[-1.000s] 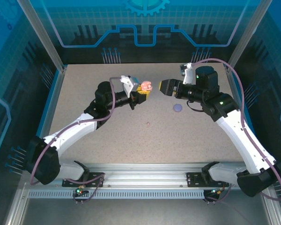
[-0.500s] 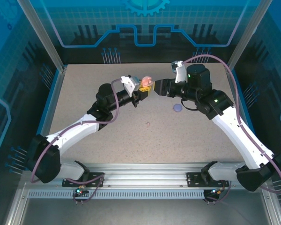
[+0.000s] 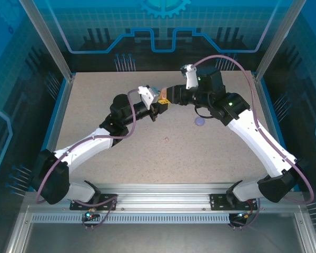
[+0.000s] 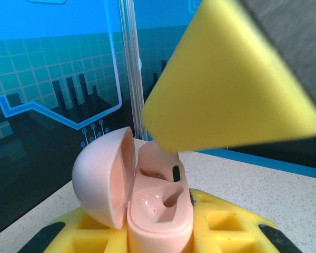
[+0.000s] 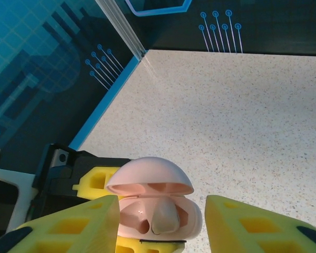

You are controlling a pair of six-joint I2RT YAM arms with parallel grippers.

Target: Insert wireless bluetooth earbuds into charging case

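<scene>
An open pink charging case point(image 4: 160, 211) sits upright between yellow pads, with my left gripper point(image 4: 160, 237) shut on its base. Its lid point(image 4: 102, 179) hangs open to the left. One pale earbud point(image 5: 165, 217) stands in a slot of the case point(image 5: 155, 203); the slot beside it is empty. My right gripper point(image 5: 160, 226) is open, a yellow finger point(image 5: 68, 226) on each side of the case, a gap showing on the right. From above, both grippers meet mid-table: left gripper point(image 3: 159, 104), right gripper point(image 3: 168, 96).
A small round purple disc point(image 3: 200, 121) lies on the speckled table point(image 3: 163, 153), right of the two grippers. Blue walls and metal posts bound the table on three sides. The arm bases stand along the near rail.
My right arm has swung left to the case and its jaws have narrowed around it. The left arm has held the case nearly still.
</scene>
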